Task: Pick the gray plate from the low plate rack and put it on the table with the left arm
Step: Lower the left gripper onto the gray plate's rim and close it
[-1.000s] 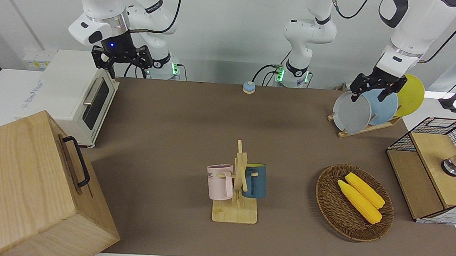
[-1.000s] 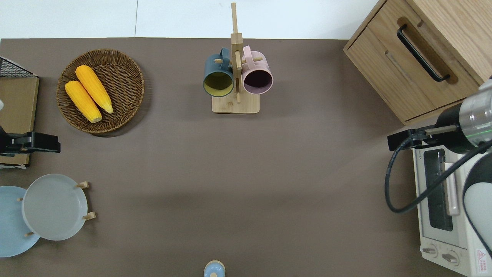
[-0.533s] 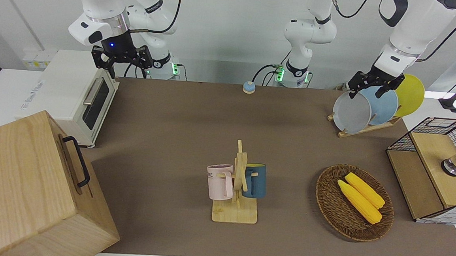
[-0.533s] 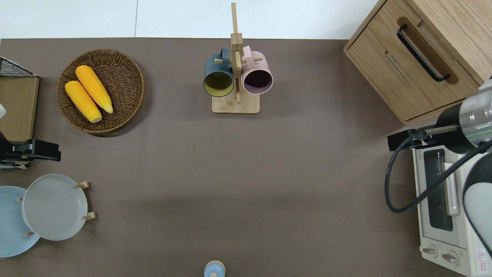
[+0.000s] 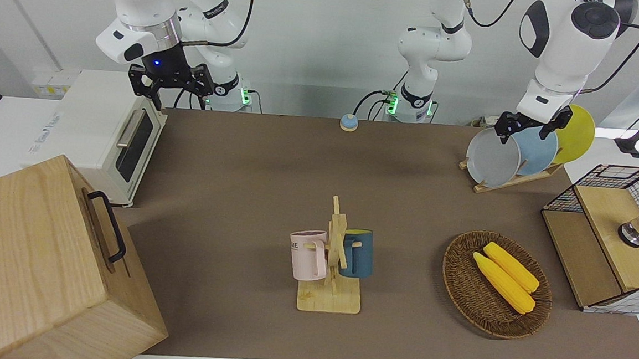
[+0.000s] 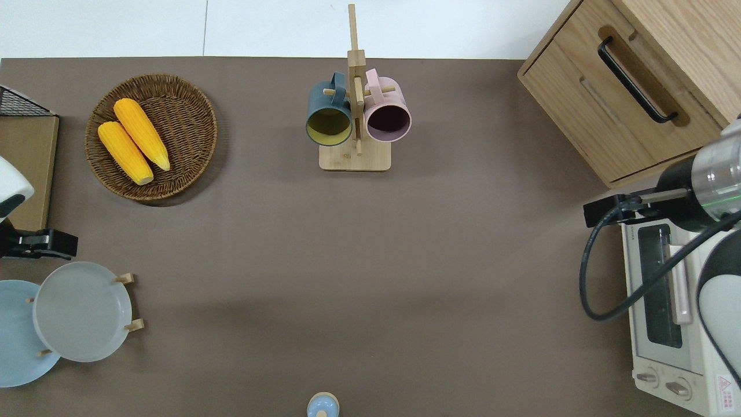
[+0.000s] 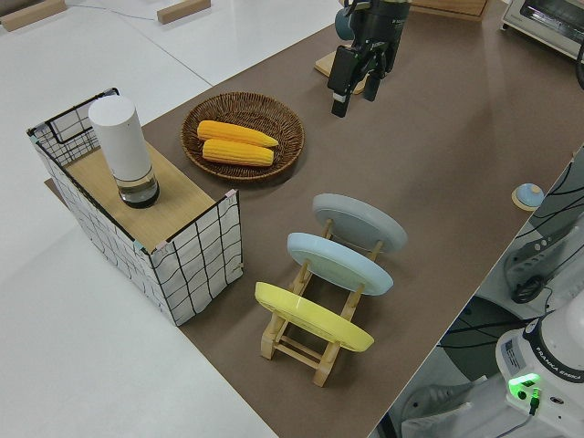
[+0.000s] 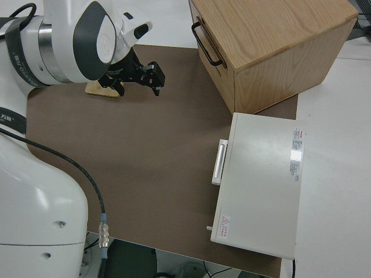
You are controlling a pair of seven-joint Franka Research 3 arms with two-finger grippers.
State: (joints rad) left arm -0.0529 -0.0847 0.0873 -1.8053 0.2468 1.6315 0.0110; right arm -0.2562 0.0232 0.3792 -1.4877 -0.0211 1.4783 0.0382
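Two white jointed robot arms, glossy rounded shells. Left arm [image 5: 560, 55]: dark gray round joint caps, black cable looped along the upper link, slim black two-finger gripper [image 5: 529, 124]. Right arm [image 5: 141, 13]: silver metal wrist ring, black cable, black gripper [image 5: 170, 81] with blue indicator light above it. Bases show green lights.

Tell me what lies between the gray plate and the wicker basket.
Only bare table lies between the gray plate and the basket on the surface; the overhead view shows the left gripper hanging over that stretch. The right arm is parked.
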